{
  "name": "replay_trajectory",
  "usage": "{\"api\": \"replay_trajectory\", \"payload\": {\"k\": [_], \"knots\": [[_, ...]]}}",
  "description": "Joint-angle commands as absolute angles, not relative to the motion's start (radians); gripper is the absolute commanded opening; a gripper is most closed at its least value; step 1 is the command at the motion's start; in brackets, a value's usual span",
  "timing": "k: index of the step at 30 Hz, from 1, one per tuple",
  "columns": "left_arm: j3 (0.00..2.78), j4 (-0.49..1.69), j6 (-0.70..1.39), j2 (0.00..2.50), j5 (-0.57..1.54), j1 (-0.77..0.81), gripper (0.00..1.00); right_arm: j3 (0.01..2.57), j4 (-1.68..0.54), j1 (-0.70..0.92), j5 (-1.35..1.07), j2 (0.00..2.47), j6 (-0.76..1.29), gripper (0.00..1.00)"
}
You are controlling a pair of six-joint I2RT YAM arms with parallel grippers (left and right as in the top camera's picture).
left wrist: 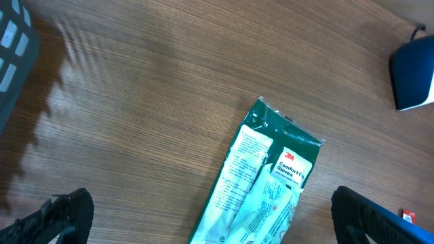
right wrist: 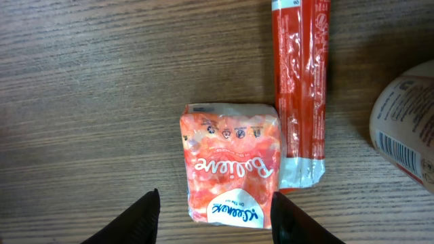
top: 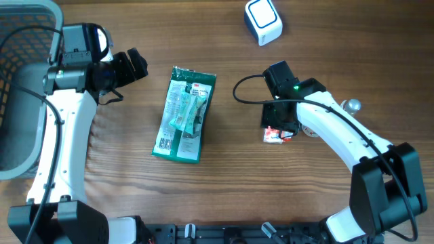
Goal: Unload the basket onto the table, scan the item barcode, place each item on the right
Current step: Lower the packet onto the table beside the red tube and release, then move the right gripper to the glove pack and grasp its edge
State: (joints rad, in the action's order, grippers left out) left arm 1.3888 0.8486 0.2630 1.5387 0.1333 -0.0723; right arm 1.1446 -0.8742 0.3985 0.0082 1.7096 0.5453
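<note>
Right gripper (right wrist: pixel 214 198) low over orange packet (right wrist: pixel 230 159), fingers parted, straddling it, no grip. Left gripper (left wrist: pixel 210 203) spread wide, empty, hovering near green glove pack (left wrist: pixel 261 183) on table (left wrist: pixel 135 102).

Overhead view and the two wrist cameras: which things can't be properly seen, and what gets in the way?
Orange packet: overhead, mostly under the right gripper.
Red wrapper: right wrist, cut by the top edge.
White barcoded container: right wrist, cut by the right edge; unidentifiable.
Green glove pack: left wrist, bottom edge cuts it; overhead, print too small.
Basket: overhead, cut by the left edge.
</note>
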Motion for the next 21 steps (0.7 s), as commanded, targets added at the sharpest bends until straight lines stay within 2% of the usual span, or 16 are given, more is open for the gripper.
{"api": "replay_trajectory", "payload": {"k": [1,2,4,6,17,21], "knots": [[1.401,0.847,0.242,1.536,0.145,-0.076,1.00,1.136,-0.860,0.400,-0.009,1.716,0.550,0.45],[1.401,0.847,0.242,1.536,0.145,-0.076,1.00,1.136,-0.852,0.400,-0.033,1.716,0.549,0.38],[1.401,0.847,0.242,1.536,0.145,-0.076,1.00,1.136,-0.841,0.400,-0.059,1.717,0.550,0.18],[1.401,0.847,0.242,1.536,0.145,-0.076,1.00,1.136,-0.831,0.401,-0.060,1.720,0.550,0.04],[1.401,0.847,0.242,1.536,0.145,-0.076,1.00,1.136,-0.801,0.435,-0.094,1.830,0.553,0.04],[1.401,0.847,0.242,1.536,0.145,-0.076,1.00,1.136,-0.846,0.434,0.009,1.857,0.554,0.04]]}}
